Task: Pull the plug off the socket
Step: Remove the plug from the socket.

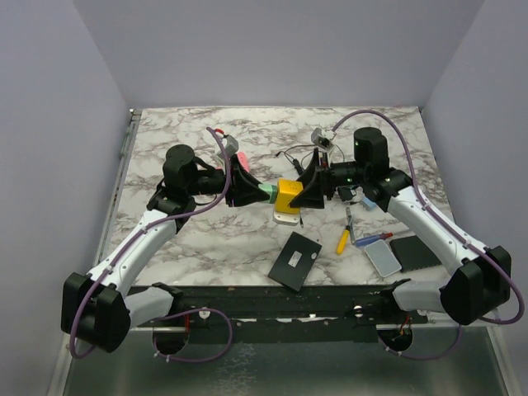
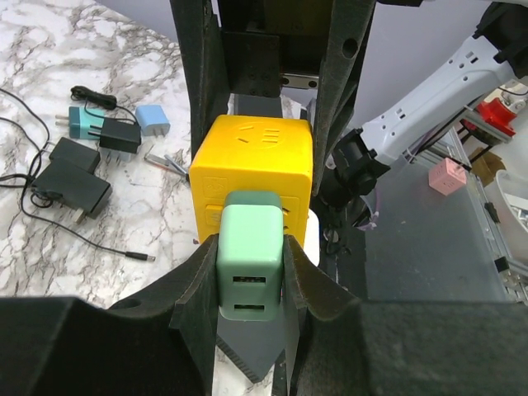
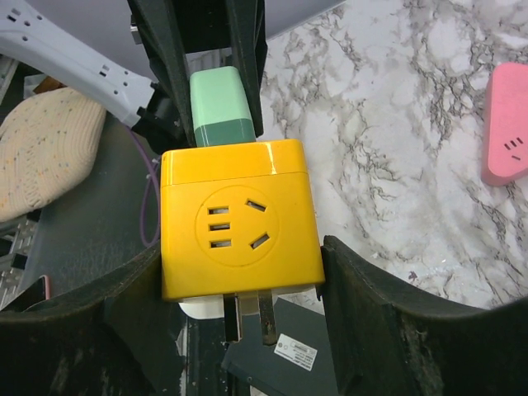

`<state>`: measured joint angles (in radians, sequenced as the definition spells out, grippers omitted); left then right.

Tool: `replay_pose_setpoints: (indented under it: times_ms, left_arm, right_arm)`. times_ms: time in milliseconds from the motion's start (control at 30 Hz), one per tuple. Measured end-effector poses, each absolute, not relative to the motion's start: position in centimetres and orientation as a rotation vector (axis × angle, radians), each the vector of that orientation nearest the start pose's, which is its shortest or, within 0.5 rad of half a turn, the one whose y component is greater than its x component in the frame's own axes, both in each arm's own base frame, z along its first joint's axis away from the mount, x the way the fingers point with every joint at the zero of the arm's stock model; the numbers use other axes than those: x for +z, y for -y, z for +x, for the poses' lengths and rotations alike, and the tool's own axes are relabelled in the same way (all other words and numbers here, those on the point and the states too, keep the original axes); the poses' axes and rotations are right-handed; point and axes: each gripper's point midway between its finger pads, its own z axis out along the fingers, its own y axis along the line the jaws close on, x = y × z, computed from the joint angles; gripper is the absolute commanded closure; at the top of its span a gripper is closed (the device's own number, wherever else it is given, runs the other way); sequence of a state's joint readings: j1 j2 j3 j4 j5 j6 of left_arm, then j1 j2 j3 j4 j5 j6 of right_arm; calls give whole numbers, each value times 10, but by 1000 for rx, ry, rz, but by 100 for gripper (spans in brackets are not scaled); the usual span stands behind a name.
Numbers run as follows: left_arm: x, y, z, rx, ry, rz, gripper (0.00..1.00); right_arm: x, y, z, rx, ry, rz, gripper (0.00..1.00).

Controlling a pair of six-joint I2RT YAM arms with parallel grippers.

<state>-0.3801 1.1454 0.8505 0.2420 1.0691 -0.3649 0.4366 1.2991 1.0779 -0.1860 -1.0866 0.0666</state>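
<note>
Two tight holds. Left of the yellow socket (image 1: 289,196): closed snug on the green plug (image 2: 249,247) with the left gripper (image 2: 250,272), pushed right into the socket's side and touching it. At the socket itself: squeezed on both sides by the right gripper (image 3: 241,280), reaching in from the right.

A white marble-patterned table (image 1: 181,132) carries loose clutter: a black flat box (image 1: 294,260) near the front edge, a yellow-handled tool (image 1: 341,241) to its right, then a grey-blue slab (image 1: 383,257). The left wrist view shows a black adapter (image 2: 70,186) trailing a thin cable, near a teal adapter (image 2: 82,122) and a light-blue charger (image 2: 153,120). A pink block (image 3: 507,136) lies on the marble, and a beige knitted cloth (image 3: 45,148) shows at the right wrist view's left edge
</note>
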Motion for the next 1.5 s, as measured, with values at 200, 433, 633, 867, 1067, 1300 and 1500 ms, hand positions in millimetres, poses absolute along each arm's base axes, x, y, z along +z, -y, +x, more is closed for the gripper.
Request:
replay_pose_setpoints:
  times_ms: [200,433,633,867,1067,1300,1500]
  left_arm:
    - [298,263,218,-1424,-1542,920,100]
    - [298,263,215,-1432,-1537,931,100]
    - [299,263,216,-1428,-1535,932,100]
    - [295,262,220,-1407,-1551,916,100]
    - [293,260,226,-1380,-1566,891,100]
    - [291,258,230,-1365,-1585,870,100]
    - [290,257,230,-1366,-1591,867,100]
  right_arm:
    - [279,-280,221,1419,-1638,-1109,99]
    - [280,-280,219,1428,-1625,-1121,99]
    - [280,-279,222,1405,-1633,-1109,99]
    - [275,-278,230,1358,-1690,-1062,99]
    - [271,-279,239,1321,-1741,-1024,100]
    - [268,-283,246,1314,-1768,-1012,99]
    - [268,-283,244,1325,-1762,-1022,100]
